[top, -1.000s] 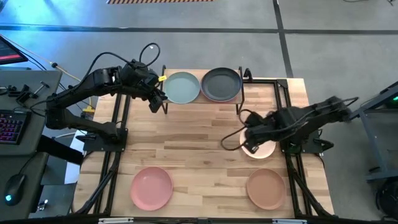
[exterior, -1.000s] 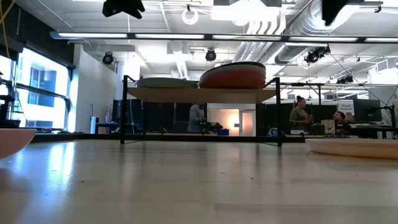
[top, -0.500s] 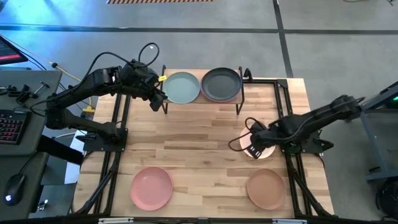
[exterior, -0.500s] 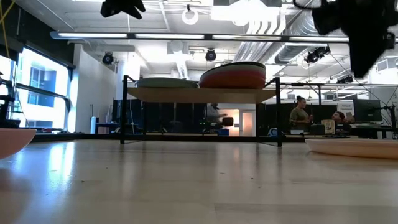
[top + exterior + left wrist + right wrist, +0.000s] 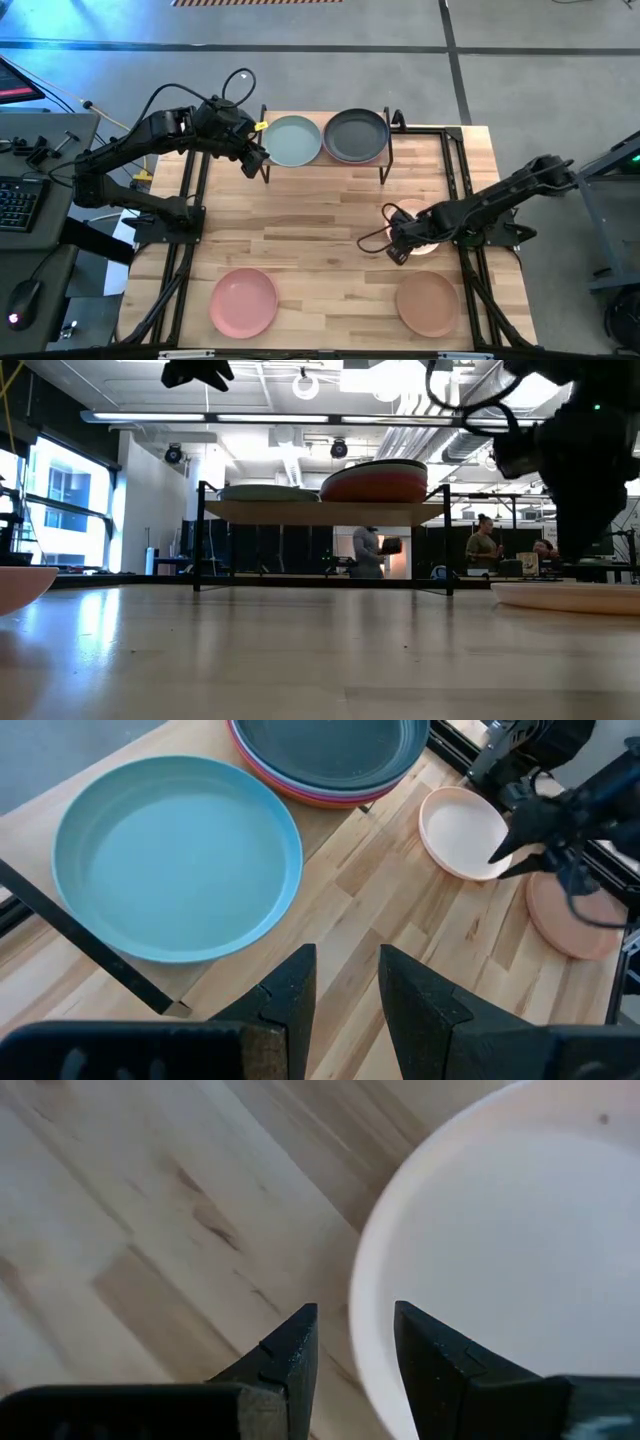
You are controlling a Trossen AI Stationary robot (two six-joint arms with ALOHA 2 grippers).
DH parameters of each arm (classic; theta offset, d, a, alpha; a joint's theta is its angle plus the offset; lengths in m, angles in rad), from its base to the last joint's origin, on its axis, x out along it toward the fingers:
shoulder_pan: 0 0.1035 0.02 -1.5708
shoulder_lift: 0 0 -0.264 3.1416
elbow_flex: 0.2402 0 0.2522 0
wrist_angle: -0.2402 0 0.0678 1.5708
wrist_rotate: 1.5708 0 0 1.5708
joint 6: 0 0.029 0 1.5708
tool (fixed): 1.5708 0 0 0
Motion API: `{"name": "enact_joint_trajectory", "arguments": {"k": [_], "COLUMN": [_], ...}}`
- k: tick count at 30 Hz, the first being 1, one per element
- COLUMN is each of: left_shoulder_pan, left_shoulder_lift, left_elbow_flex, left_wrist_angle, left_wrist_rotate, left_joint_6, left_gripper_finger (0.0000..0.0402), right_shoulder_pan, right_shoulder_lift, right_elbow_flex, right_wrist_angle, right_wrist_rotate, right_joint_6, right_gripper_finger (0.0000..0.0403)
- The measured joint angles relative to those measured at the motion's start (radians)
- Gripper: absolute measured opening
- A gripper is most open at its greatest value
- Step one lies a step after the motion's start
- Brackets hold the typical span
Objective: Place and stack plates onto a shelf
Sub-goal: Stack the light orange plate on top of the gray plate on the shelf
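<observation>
The shelf (image 5: 325, 160) stands at the table's far edge. On its top lie a sage green plate (image 5: 291, 141) and a stack topped by a charcoal plate (image 5: 356, 135). A cream-peach plate (image 5: 424, 238) lies on the table at the right. My right gripper (image 5: 393, 247) is open, low at that plate's left edge. In the right wrist view, its fingers (image 5: 290, 1365) stand on either side of the plate's rim (image 5: 362, 1295). My left gripper (image 5: 255, 163) is open and empty, held above the table by the shelf's left end. A light pink plate (image 5: 243, 301) and a tan plate (image 5: 427, 304) lie near the front edge. My right gripper slants down at the cream-peach plate's left rim (image 5: 358, 1330) from the table's right side, one finger outside the plate and one over its inside. The plate lies flat on the table. I cannot tell whether the fingers touch the rim.
Black frame rails (image 5: 460, 170) run along both sides of the table. Bare wood (image 5: 320, 230) lies between the shelf and the front plates. In the low view a person (image 5: 368, 552) walks in the room behind the shelf (image 5: 325, 511).
My right gripper has gone down from above the cream-peach plate and toward the table's near edge, ending low at the plate's left rim. Its arm has dropped into the low view at the right. The plates have stayed where they were.
</observation>
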Motion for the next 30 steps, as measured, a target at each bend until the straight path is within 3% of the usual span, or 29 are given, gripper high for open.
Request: {"name": "enact_joint_trajectory", "arguments": {"k": [17, 20, 25, 30], "left_shoulder_pan": [0.0, 0.0, 0.0, 0.0], "left_shoulder_lift": [0.0, 0.0, 0.0, 0.0], "left_elbow_flex": [0.0, 0.0, 0.0, 0.0], "left_wrist_angle": [-0.001, -0.001, -0.002, -0.002], "left_wrist_rotate": [0.0, 0.0, 0.0, 0.0], "left_joint_6": [0.005, 0.017, 0.02, 0.028], "left_gripper_finger": [0.0102, 0.0102, 0.0102, 0.0102], "right_shoulder_pan": [0.0, 0.0, 0.0, 0.0], "right_shoulder_lift": [0.235, 0.253, 0.253, 0.234], "right_elbow_flex": [0.031, 0.034, 0.036, 0.043], "right_wrist_angle": [0.033, 0.028, 0.025, -0.028], "right_wrist_rotate": [-0.019, -0.016, -0.019, -0.051], "right_joint_6": [-0.026, 0.007, 0.062, 0.109], "right_gripper_finger": [0.011, 0.009, 0.0017, 0.0006]}}
